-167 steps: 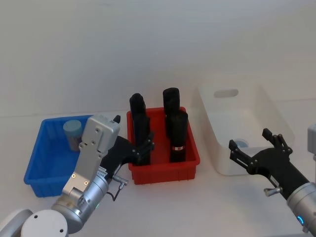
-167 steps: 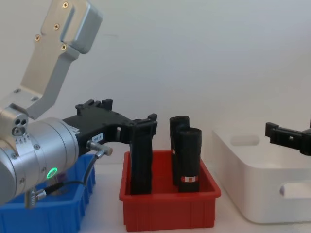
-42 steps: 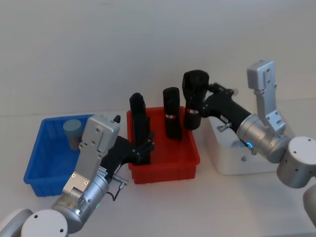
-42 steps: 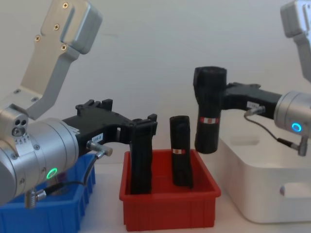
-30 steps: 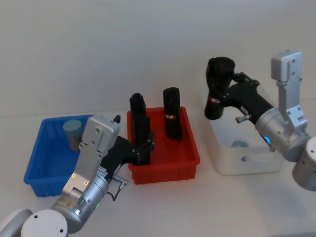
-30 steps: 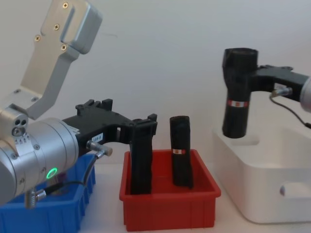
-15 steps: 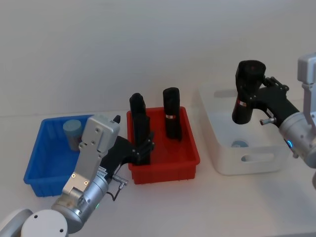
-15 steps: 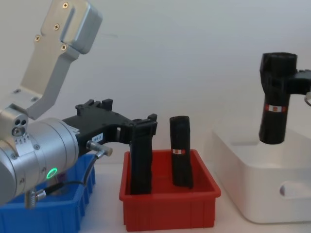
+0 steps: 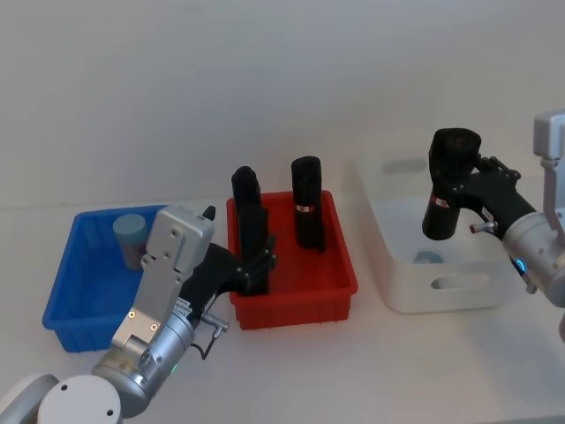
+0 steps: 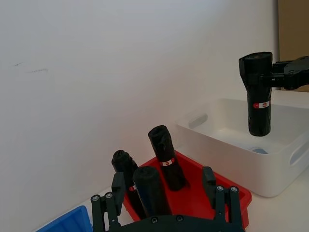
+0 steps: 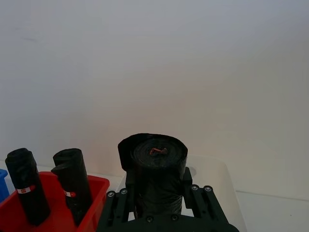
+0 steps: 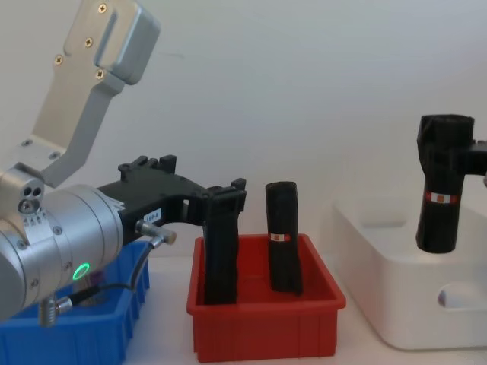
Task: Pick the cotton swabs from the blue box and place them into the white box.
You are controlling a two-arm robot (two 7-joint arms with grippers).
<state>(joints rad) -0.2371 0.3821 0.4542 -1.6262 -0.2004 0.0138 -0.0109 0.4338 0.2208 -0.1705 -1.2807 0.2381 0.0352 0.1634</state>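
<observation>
Placement step: right gripper opening to release black cylinder above white box; left gripper spread wide by red bin.

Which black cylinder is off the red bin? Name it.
The black cylinder held upright in the right gripper over the white box; the others stand in the red bin.

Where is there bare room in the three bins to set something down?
The white box is mostly bare; one cotton swab jar sits on its floor, below the black cylinder held by the right gripper. The blue box is free nearer the robot, with a jar at its far side. The red bin is crowded on its left, where the left gripper hovers.
</observation>
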